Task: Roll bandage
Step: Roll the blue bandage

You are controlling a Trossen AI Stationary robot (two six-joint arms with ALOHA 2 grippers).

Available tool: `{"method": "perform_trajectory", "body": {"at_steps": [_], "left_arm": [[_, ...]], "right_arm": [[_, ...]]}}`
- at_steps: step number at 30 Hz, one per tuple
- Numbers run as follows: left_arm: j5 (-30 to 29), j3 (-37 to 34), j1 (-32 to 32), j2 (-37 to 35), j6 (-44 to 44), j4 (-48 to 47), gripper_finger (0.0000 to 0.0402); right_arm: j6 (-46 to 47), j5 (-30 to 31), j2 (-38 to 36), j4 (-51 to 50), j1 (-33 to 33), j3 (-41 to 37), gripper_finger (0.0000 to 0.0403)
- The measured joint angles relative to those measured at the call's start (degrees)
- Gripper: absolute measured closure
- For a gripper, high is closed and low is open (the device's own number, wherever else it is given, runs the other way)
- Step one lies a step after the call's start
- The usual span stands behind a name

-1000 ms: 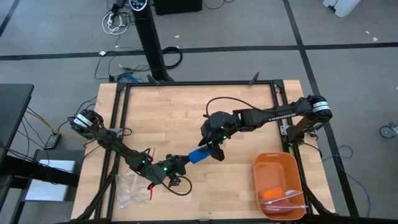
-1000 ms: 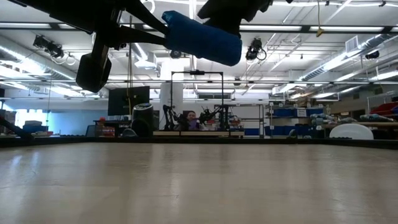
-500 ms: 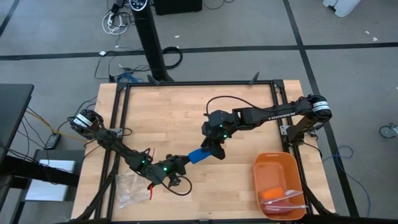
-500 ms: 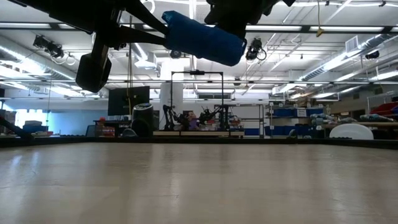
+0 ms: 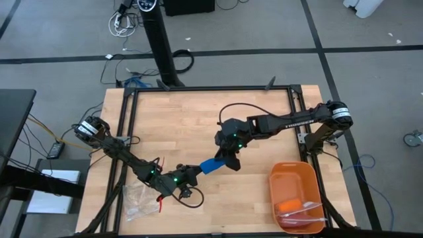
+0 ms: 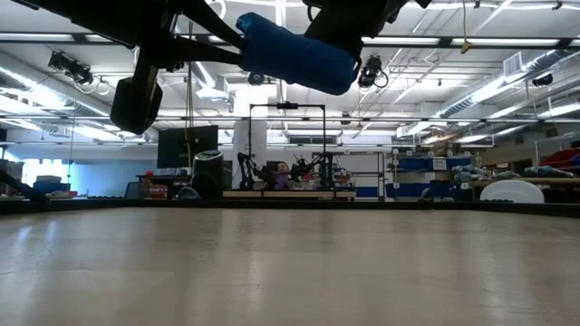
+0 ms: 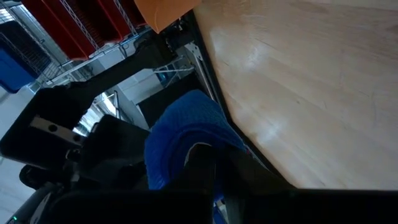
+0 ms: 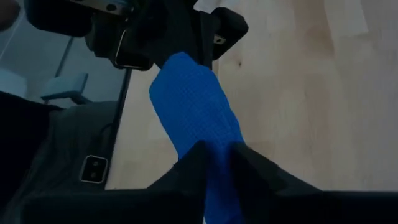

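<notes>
Bandage (blue roll) pinched between left tool and right tool; no writing legible

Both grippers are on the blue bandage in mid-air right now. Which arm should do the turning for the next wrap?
Probably the right. The right gripper pinches one end of the bandage from above with its wrist free over open table, while the left gripper holds the other end, stretched low near the plastic bag.
</notes>
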Motion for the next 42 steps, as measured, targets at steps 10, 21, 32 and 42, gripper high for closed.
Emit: {"method": "perform_trajectory", "body": {"at_steps": [10, 21, 32, 42], "left_arm": [[-0.2, 0.0, 0.04, 0.0, -0.24, -0.2, 0.0384], [-0.61, 0.0, -0.69, -0.07, -0.2, 0.02, 0.0384], [-0.42, 1.59, -1.54, -0.04, 0.88, 0.01, 0.0384], [-0.28, 2.78, -1.88, -0.04, 1.31, 0.0, 0.0384]], "right_arm": [[-0.22, 4.59, -0.29, 0.09, 0.38, 0.0, 0.0386], [0.02, 11.56, -4.28, -0.51, 1.6, 0.0, 0.0398], [0.42, 8.16, -0.9, -0.64, 1.52, 0.0, 0.0391], [2.47, 8.32, -0.94, -0.88, 1.82, 0.02, 0.0322]]}}
